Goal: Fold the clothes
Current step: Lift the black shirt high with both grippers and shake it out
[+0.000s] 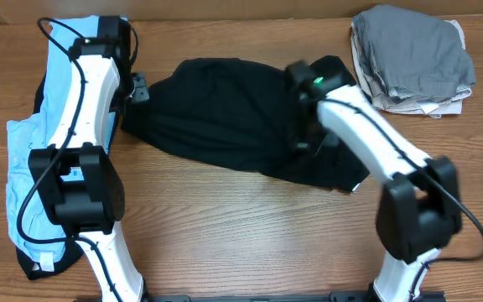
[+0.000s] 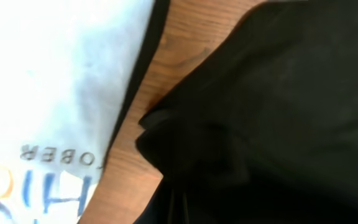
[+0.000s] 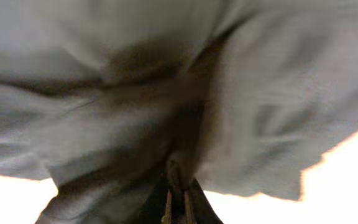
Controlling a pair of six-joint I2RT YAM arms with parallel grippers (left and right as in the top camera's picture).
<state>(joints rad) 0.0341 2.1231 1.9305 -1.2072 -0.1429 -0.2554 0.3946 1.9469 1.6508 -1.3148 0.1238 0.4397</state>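
The black T-shirt (image 1: pixel 225 117) lies bunched across the middle of the wooden table. My left gripper (image 1: pixel 137 89) is at its left edge. In the left wrist view the black cloth (image 2: pixel 266 112) gathers into a pinch at the jaws (image 2: pixel 176 208), which are dark and hard to make out. My right gripper (image 1: pixel 303 130) is on the shirt's right part. In the right wrist view its fingers (image 3: pixel 178 208) are closed together on a fold of the cloth (image 3: pixel 135 124), which looks washed-out grey there and hangs over the fingers.
A light blue printed shirt (image 1: pixel 23 159) lies along the left edge under the left arm and also shows in the left wrist view (image 2: pixel 55 81). A folded stack of grey and beige garments (image 1: pixel 413 54) sits at the back right. Bare wood (image 1: pixel 250 235) lies in front.
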